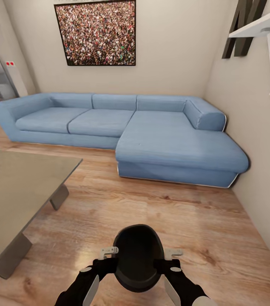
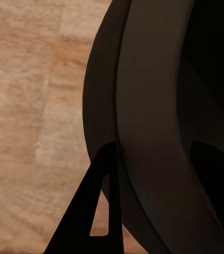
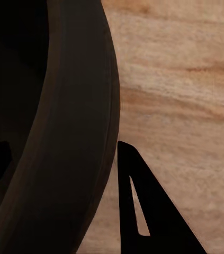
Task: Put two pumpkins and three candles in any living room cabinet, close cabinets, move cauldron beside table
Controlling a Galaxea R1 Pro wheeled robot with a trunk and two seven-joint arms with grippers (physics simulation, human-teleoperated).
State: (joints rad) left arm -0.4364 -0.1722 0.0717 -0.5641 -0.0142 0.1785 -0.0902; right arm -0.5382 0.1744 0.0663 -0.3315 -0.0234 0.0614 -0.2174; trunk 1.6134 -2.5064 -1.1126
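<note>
You've got the cauldron (image 1: 137, 257) pinched between both arms, left gripper (image 1: 106, 253) and right gripper (image 1: 171, 254) each with jaws straddling the rim on opposite sides, closed on its wall. It's round, no long axis, mouth facing the camera. The coffee table (image 1: 20, 187) lies ahead to your left, near; floor (image 1: 160, 208) between

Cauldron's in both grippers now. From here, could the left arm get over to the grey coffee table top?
Probably not yet: the left gripper and right gripper clamp opposite sides of the round black cauldron, and bare wood-plank floor separates it from the glossy grey coffee table.
</note>
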